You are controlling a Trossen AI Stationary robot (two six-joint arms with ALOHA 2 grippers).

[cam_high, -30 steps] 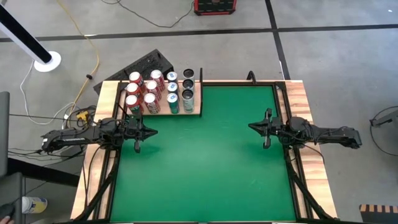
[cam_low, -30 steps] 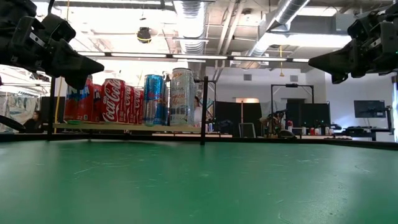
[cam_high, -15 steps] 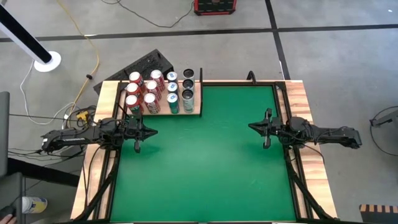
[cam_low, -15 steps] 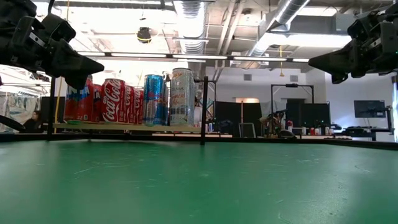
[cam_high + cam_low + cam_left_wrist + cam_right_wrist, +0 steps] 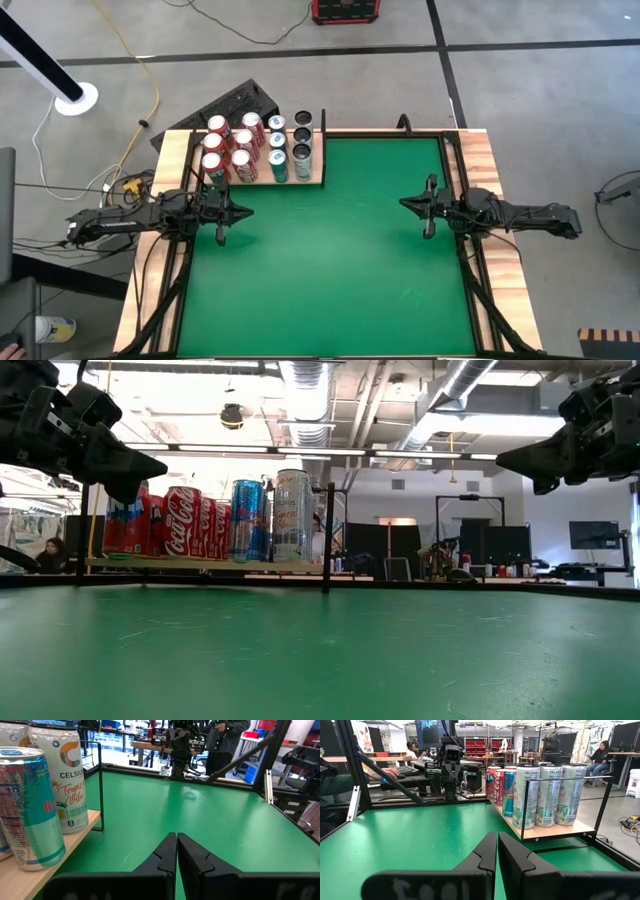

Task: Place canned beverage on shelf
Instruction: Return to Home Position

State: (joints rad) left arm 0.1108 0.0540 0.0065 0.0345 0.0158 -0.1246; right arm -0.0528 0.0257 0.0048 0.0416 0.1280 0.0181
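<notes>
The shelf (image 5: pixel 260 183) lies at the upper-left corner of the green counter (image 5: pixel 330 260) in the high view. It carries cans in rows: red soda cans (image 5: pixel 228 150) toward the counter's left edge, blue-and-silver cans (image 5: pixel 278 152) next, and tall white cans (image 5: pixel 302 152) on its right (a thin black rail (image 5: pixel 323 150) borders that side). The left end effector (image 5: pixel 246 211) hovers over the counter just beside the shelf, fingers pressed together, holding nothing. The right end effector (image 5: pixel 404 205) hovers near the counter's right edge, well apart from the shelf, likewise pressed together and empty
</notes>
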